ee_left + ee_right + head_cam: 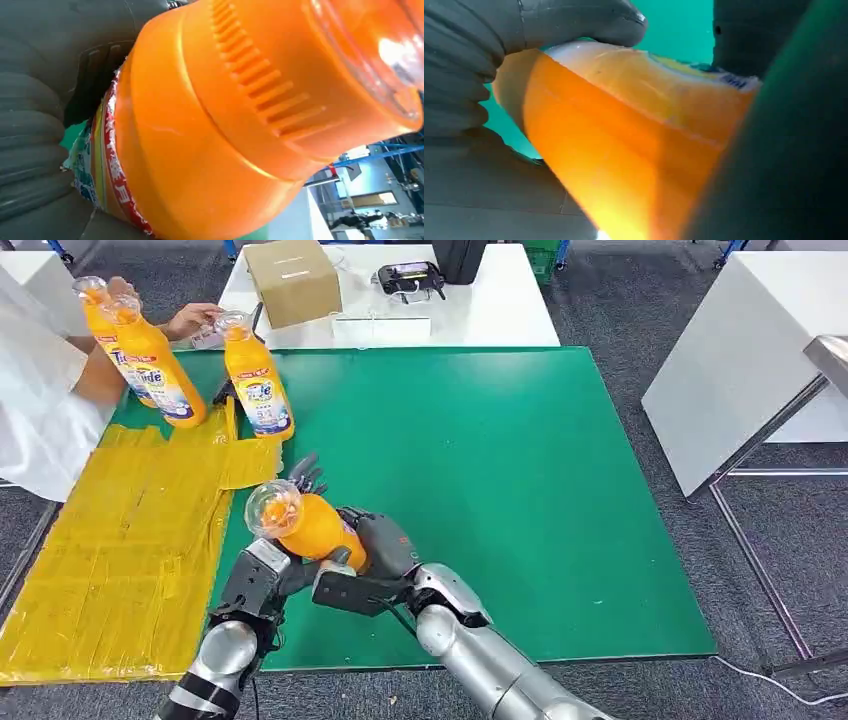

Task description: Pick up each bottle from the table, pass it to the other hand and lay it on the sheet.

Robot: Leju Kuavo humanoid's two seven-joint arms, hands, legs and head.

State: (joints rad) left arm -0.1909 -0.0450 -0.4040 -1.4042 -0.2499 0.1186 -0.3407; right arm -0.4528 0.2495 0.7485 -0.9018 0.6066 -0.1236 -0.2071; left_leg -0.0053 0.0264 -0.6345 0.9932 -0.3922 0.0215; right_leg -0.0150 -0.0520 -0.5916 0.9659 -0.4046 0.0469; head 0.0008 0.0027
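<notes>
both my hands are on one orange bottle (312, 528), held over the near edge of the green mat (500, 490).

nearest me, my right hand (368, 558) wraps the bottle's body from the right and my left hand (283, 565) clasps it from the left, its clear cap tilted left and away from me. left of them lies the yellow sheet (110, 560). farther off, a second bottle (257, 377) stands at the sheet's far corner, and a person's hand (188, 320) reaches in beside two more bottles (140, 355).

Upper left: standing bottles (258, 375) and a person's hand (190, 318) crowd the yellow sheet's (110, 560) far edge; lower left sheet open.
</notes>
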